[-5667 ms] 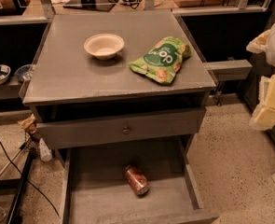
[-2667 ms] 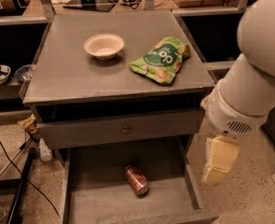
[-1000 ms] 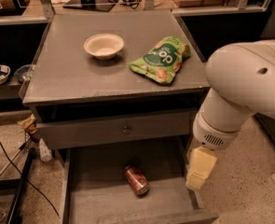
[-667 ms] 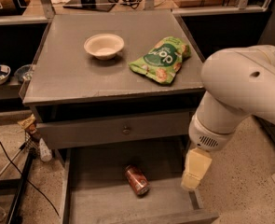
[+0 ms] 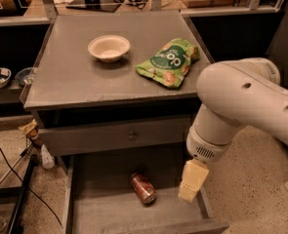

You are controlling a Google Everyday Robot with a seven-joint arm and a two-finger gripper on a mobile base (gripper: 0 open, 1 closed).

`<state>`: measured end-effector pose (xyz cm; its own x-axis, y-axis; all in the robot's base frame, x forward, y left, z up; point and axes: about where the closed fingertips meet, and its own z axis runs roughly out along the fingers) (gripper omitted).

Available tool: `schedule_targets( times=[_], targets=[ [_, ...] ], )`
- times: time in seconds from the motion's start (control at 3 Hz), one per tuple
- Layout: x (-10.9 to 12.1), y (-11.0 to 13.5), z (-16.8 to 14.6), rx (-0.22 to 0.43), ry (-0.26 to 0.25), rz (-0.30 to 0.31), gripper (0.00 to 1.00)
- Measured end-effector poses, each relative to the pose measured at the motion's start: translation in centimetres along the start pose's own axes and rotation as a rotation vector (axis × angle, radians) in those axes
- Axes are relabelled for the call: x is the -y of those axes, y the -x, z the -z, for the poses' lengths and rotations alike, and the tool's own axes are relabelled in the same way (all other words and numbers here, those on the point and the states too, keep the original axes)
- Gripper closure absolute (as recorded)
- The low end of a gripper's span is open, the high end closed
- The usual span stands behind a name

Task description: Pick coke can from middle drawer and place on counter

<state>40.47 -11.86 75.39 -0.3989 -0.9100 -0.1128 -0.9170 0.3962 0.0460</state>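
Observation:
The red coke can (image 5: 143,188) lies on its side on the floor of the open middle drawer (image 5: 102,211), near the middle. My gripper (image 5: 191,182), pale yellow at the end of the big white arm (image 5: 241,101), hangs over the drawer's right side, about a can's length to the right of the can and a little above it. It does not touch the can. The grey counter (image 5: 70,77) tops the cabinet above the drawer.
A white bowl (image 5: 109,48) and a green snack bag (image 5: 169,61) rest on the counter. A closed drawer front with a round knob (image 5: 132,136) sits just above the open drawer. Cables and a stand (image 5: 16,189) crowd the floor at the left.
The arm came in from the right and moved down and left, bringing the gripper over the drawer's right side, closer to the can. The can has not moved.

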Motion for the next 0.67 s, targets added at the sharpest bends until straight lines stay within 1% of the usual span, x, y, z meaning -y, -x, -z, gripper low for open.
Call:
schedule_targets(
  times=[0.33,0.67],
  targets=[
    [-0.2,0.5,-1.2,0.0,0.012,-0.015,0.0],
    [0.1,1.2,-3.9,-0.021,0.031,-0.045,0.0]
  ],
)
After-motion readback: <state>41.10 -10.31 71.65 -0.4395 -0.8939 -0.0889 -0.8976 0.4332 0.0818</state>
